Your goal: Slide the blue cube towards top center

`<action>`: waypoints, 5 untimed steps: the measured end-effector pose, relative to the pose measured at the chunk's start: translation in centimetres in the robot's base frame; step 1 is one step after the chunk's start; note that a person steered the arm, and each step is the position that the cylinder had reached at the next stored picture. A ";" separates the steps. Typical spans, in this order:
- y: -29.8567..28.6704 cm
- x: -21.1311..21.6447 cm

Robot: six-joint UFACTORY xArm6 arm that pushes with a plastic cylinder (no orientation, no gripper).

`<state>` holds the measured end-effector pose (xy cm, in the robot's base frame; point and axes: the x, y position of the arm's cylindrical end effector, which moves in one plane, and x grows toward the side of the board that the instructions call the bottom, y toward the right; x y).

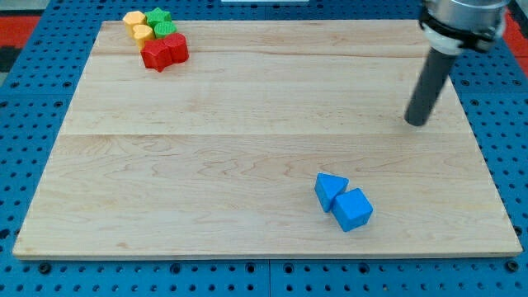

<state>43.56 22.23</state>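
The blue cube (354,209) lies near the view's bottom, right of centre, on the wooden board (247,140). A blue triangular block (330,188) touches its upper left side. My tip (417,123) moves just over the board at the view's right, well above and to the right of the blue cube, apart from both blue blocks.
A cluster sits at the board's top left: two yellow blocks (137,26), two green blocks (161,21) and two red blocks (165,52), touching one another. A blue pegboard (25,91) surrounds the board.
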 end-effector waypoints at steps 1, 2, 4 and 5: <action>0.3 3.3; 0.2 3.4; -0.1 12.7; -3.7 14.3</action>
<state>57.87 18.50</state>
